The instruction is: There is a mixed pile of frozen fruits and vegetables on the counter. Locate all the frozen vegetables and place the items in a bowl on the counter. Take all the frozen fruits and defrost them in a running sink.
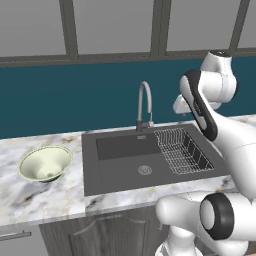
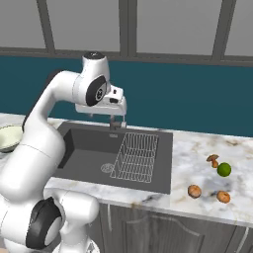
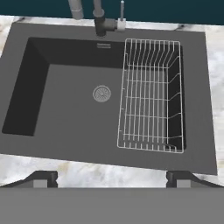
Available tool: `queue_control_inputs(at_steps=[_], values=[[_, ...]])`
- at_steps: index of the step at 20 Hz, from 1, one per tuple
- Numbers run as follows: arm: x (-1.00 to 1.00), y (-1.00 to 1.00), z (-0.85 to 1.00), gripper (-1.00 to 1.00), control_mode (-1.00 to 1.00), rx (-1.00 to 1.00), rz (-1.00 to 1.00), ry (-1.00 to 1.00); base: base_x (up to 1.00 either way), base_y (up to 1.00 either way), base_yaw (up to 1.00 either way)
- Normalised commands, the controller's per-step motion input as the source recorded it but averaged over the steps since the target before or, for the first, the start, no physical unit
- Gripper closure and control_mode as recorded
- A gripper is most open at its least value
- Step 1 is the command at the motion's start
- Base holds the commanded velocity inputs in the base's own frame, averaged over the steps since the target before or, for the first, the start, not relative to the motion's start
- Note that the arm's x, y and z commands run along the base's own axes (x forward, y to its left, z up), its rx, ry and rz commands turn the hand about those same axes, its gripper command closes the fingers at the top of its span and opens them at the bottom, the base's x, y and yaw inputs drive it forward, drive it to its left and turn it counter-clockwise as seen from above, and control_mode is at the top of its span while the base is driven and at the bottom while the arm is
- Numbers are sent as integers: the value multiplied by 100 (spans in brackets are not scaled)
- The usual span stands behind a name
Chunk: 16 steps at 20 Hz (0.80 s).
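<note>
my claw (image 3: 112, 178) hangs over the sink (image 3: 65, 109), fingers spread wide and gripping nothing; its two dark tips sit far apart at the near rim. the sink's long axis runs left to right along the counter (image 1: 45, 197), its basin dark and bare around the round drain (image 3: 101, 93). the wire rack (image 3: 151, 94) fills the right end of the basin, its long side running from the near wall toward the faucet (image 1: 144, 107), which stands at the middle of the back edge with its spout arching forward.

the bowl (image 1: 45, 163) sits on the counter left of the sink, just beside its rim, upright, its mouth facing up.

the pile lies on the counter right of the sink, well apart from it: the brown-orange mushroom piece (image 2: 213, 160) with the green ball (image 2: 224, 169) just beside it, and nearer the front edge the two orange fruits (image 2: 194, 190) (image 2: 223, 196), apart from each other. bare marble lies between the sink and the pile.
</note>
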Motion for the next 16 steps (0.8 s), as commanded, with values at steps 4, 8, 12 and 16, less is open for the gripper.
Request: queue_control_inputs(at_steps=[4,8,12,16], values=[[-7,-29,-5,-100,-100,-1,0,2,0,0,0],[-1,-26,-10,-100,-100,-5,-3,1,0,0,0],[14,-34,-13,-100,-100,-10,-5,5,0,0,0],[23,-43,-14,-100,-100,-9,-6,7,0,0,0]])
